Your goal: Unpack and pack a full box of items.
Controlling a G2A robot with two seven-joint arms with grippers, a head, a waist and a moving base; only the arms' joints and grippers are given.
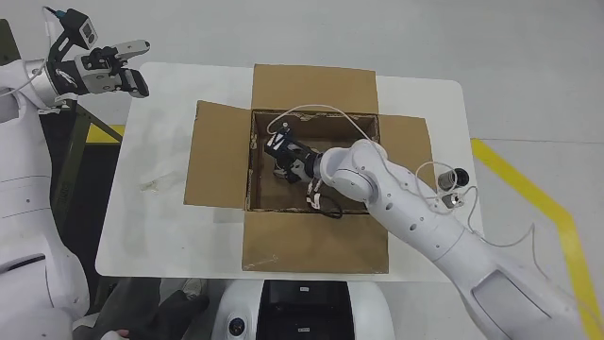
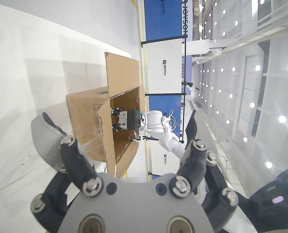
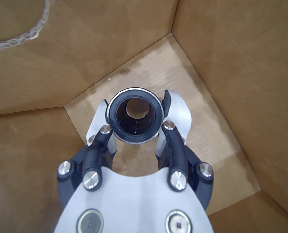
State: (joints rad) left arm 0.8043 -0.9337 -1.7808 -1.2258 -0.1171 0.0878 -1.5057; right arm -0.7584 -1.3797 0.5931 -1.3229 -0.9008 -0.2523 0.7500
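Right claw (image 3: 137, 106) is down inside the open cardboard box (image 3: 231, 37), opening around a short black tube (image 3: 112, 118) with a bright metal rim, one finger on each side of its round wall. The tube is over the box floor; I cannot tell whether they touch.

Likely rigid, hollow and fairly light. The smooth curved wall could slip, so a hold across the diameter suits it.

The tube's length and lower end are hidden, seen end-on. From above, the arm covers much of the box's inside.

Left claw (image 1: 140, 66) is released and empty by the worktop (image 1: 151, 198) corner, well apart from the box.
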